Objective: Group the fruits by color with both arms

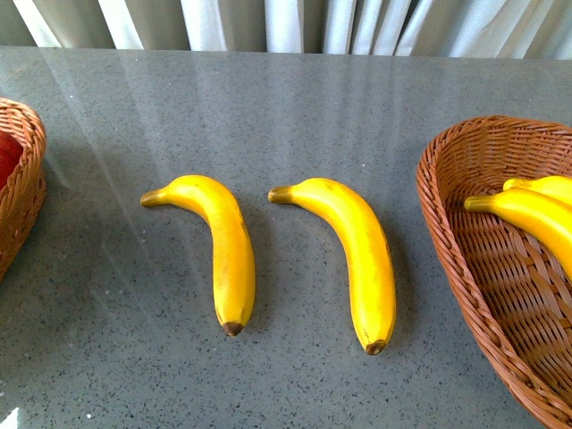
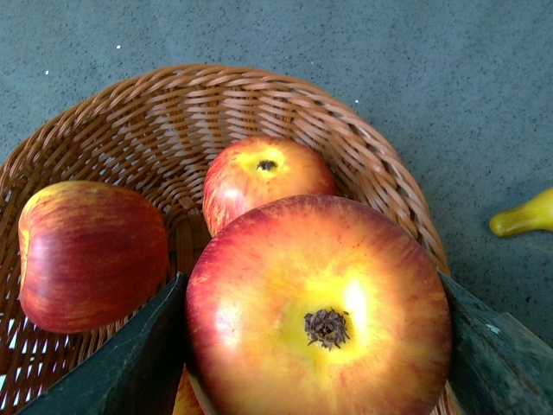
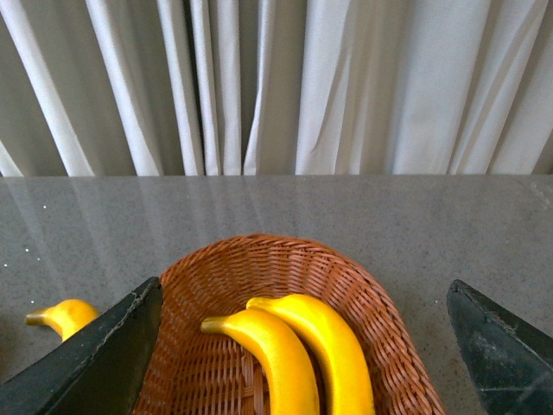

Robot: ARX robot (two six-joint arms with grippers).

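While the left gripper pinches a glossy round red-yellow apple over a woven brown wicker basket holding at least three more apples, two curved yellow bananas lie apart on the speckled grey table. The right gripper gapes wide above another wicker basket containing two more bananas.

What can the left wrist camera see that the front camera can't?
Only the left wrist camera shows the left hand gripping a big apple over the basket, with at least three more apples lying inside it. Only the front camera shows two whole bananas on the table, another basket on the right holding bananas, and curtains. Both show the gray table, the apple basket and a banana's stem end.
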